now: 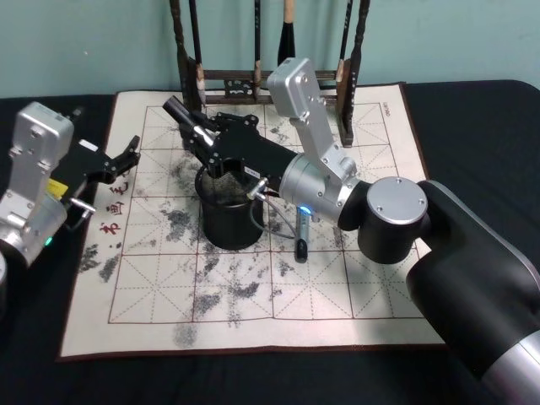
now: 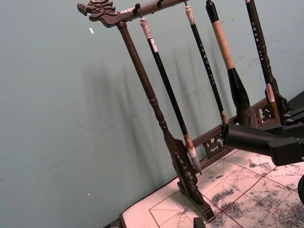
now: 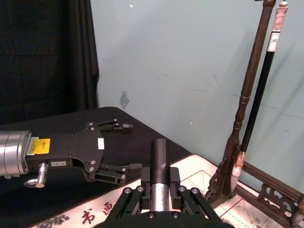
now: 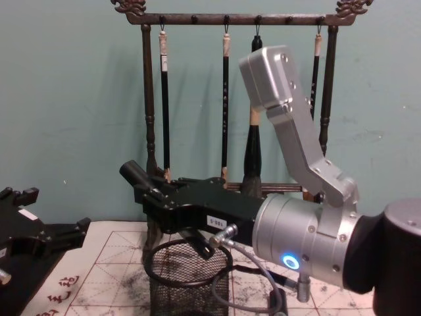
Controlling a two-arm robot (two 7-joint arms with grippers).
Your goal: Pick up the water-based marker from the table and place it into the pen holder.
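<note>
Right claw (image 1: pixel 203 135) was clamped on the water-based marker (image 1: pixel 183 112): jaws narrow around the silver barrel, black end sticking out past the fingertips toward 10 o'clock in the head view

So the marker was off the table (image 1: pixel 472 110) and in the air, just above the far rim of the pen holder (image 1: pixel 226 226). Holder stood on the mat (image 1: pixel 278 295) near its middle, brush rack (image 1: pixel 253 83) behind it at 12 o'clock

Chest view: marker (image 4: pixel 133 174) sloped up and away from my wrist, nowhere near vertical, with the claw (image 4: pixel 152 191) close over the mesh cup (image 4: pixel 187 289). My read: I held it mid-barrel to keep it from pivoting, and kept it above the rim for clearance. In that pose it would have landed across the rim, so the wrist needed to tip one end down first

Wrist view confirmed the marker (image 3: pixel 159 159) was centred between my fingers (image 3: pixel 143 176)

Left claw (image 1: pixel 131 158) was parked at 9 o'clock of the holder, jaws spread wide, holding nothing, well out of my path

A cable connector hung from my right wrist at 3 o'clock of the holder, just under my forearm; it was not touching the holder
</note>
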